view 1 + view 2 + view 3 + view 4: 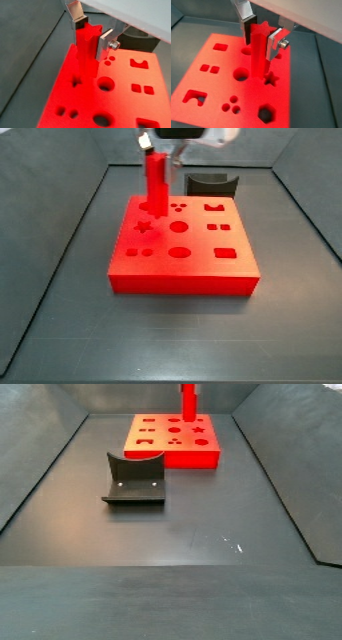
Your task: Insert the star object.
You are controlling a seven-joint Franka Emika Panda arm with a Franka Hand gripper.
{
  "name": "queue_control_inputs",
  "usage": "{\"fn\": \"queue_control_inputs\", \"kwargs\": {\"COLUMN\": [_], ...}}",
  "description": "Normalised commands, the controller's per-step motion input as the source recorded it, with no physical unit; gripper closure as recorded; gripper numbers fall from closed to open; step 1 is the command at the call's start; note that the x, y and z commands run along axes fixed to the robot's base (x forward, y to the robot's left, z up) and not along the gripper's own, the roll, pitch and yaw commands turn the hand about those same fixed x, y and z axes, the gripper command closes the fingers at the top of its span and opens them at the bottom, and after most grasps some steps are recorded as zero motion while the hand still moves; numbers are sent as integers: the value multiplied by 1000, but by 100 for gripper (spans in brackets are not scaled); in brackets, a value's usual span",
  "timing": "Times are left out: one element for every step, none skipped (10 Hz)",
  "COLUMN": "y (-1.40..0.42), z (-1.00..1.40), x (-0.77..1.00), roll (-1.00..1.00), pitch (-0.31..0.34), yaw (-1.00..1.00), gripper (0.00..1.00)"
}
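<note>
My gripper (90, 35) is shut on the star object (85, 47), a long bright red peg with a star-shaped end, and holds it upright; both wrist views show this (262, 37). The peg (258, 57) hangs over the flat red block (211, 87) with shaped holes. Its lower end is right by the star hole (272, 78). I cannot tell whether it touches the block. In a side view the peg (156, 183) stands over the block's (181, 268) far left part, just behind the star hole (142, 227). The peg (189, 402) and block (174, 454) also show in a side view.
The dark fixture (134, 479) stands on the grey floor apart from the block, and behind it in a side view (210, 183). Sloping dark walls (54, 248) ring the floor. The block also has round, square and hexagon holes (266, 114).
</note>
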Motion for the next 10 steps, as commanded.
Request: {"fn": "queue_control_inputs", "kwargs": {"y": [0,0,-23,0,0,0,0,-34,-31,-14], "z": [-317,-314,-234,-191,0,0,-40,-91,-149,-194], "x": [-77,-80,-14,-63,-257,-249,-214,-83,0,43], "roll": [-83,-156,-117,-73,-33,0,0,0,-13,-10], "pitch": [-150,-173,-117,-91,-51,-36,-37,-59,-64,-46], "yaw": [0,0,66,14,0,-11,-29,0,0,0], "gripper": [100,100,100,100,100,100,100,100,100,100]}}
